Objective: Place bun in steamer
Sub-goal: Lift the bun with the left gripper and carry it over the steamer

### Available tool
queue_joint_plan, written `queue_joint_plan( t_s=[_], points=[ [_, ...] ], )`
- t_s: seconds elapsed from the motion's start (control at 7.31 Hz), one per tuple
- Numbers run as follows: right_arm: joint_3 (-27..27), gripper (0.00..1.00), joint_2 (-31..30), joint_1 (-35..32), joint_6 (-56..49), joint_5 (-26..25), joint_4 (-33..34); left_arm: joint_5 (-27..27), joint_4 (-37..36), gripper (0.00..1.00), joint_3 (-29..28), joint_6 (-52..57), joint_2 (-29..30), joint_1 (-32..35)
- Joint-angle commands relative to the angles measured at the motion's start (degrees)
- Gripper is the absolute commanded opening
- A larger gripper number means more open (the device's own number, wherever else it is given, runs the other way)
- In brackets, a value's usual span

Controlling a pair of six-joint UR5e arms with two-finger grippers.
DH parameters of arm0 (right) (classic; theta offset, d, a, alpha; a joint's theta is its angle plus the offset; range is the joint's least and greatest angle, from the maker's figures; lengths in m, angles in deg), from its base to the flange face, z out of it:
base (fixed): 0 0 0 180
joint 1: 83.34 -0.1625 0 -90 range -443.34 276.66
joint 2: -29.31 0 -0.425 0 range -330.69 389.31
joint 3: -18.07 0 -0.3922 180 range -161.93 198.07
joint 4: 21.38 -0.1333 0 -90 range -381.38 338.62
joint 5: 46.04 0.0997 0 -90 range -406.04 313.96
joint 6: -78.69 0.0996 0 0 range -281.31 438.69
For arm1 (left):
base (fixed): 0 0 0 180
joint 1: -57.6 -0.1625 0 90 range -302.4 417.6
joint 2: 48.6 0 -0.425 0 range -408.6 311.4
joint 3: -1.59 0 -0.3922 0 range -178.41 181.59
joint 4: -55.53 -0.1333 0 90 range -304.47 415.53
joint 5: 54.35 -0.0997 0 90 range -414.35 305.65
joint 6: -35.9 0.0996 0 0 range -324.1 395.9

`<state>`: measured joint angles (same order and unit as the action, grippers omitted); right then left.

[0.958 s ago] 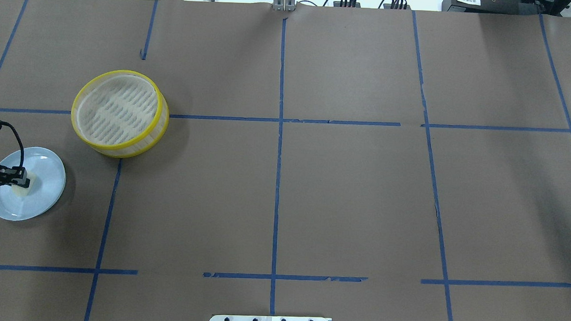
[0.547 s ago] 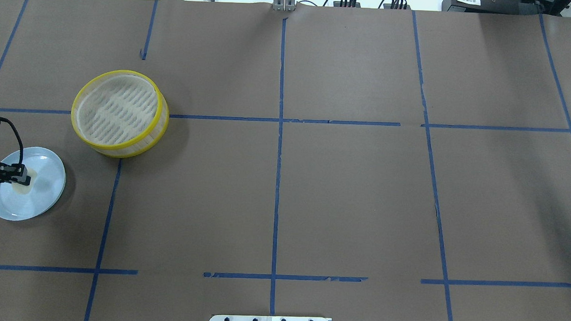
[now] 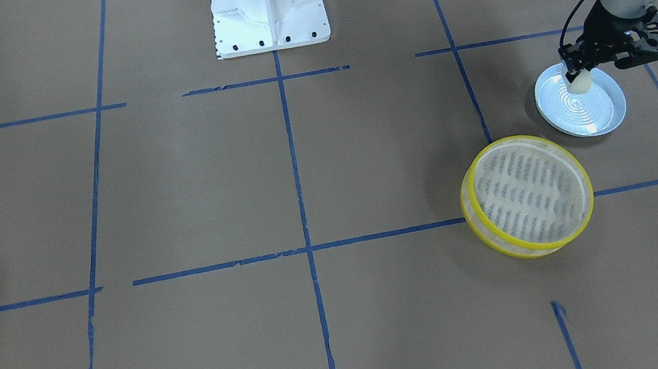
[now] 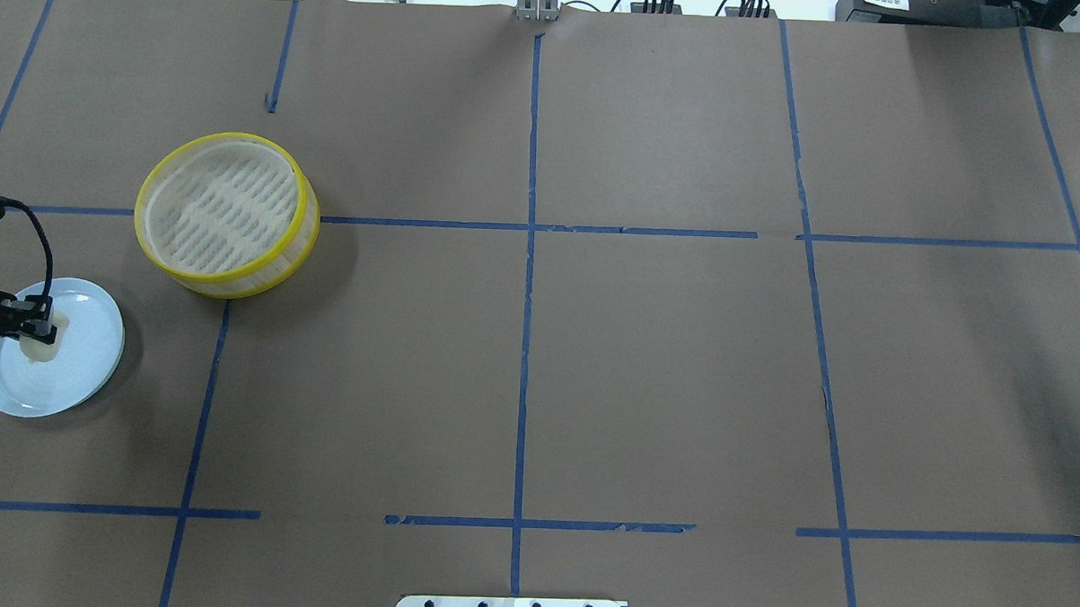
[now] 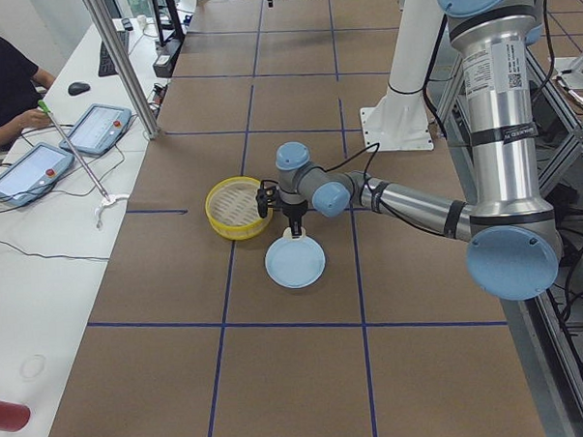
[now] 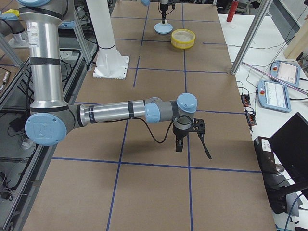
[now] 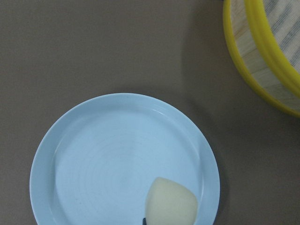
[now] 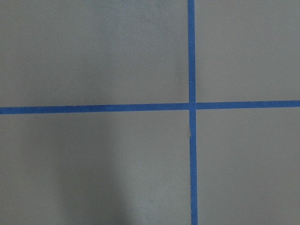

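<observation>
The cream-white bun (image 4: 40,344) is held between the fingers of my left gripper (image 4: 38,331), which is shut on it just above the pale blue plate (image 4: 79,373). In the front-facing view the bun (image 3: 579,83) hangs under the gripper (image 3: 575,71) over the plate's (image 3: 594,111) robot-side part. The left wrist view shows the bun (image 7: 171,205) low over the plate (image 7: 93,154). The yellow-rimmed steamer (image 4: 224,207) stands empty beyond the plate; it also shows in the front-facing view (image 3: 529,196). My right gripper (image 6: 182,143) shows only in the exterior right view, so I cannot tell its state.
Blue tape lines cross the brown paper table cover. The robot's white base (image 3: 268,6) stands at the middle of the robot side. An operator (image 5: 5,81) sits beside tablets past the far edge. The right wrist view shows only paper and a tape cross (image 8: 191,105).
My left gripper, shut on the bun, has drawn slightly left and risen, taking the bun off the plate. The steamer and plate have not moved.
</observation>
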<state>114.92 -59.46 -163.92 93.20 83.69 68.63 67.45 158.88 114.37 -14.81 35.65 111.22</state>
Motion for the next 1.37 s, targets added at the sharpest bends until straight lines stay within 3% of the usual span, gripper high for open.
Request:
queue_joint_plan(
  t_s=[0.0, 0.27, 0.68, 1.23],
  points=[
    [0.0, 1.0, 0.0, 0.1, 0.0, 0.0, 0.0, -0.3, -18.4, 0.27, 0.4, 9.2, 13.4, 6.3],
    [0.0, 1.0, 0.0, 0.0, 0.0, 0.0, 0.0, -0.3, -25.6, 0.27, -0.6, 9.6, 21.7, 6.8],
    [0.0, 1.0, 0.0, 0.0, 0.0, 0.0, 0.0, -0.1, -23.6, 0.28, -14.7, 8.3, 32.7, 5.2],
    [0.0, 1.0, 0.0, 0.1, 0.0, 0.0, 0.0, -0.2, -15.6, 0.28, -20.3, 2.6, 32.6, 0.8]
  ],
)
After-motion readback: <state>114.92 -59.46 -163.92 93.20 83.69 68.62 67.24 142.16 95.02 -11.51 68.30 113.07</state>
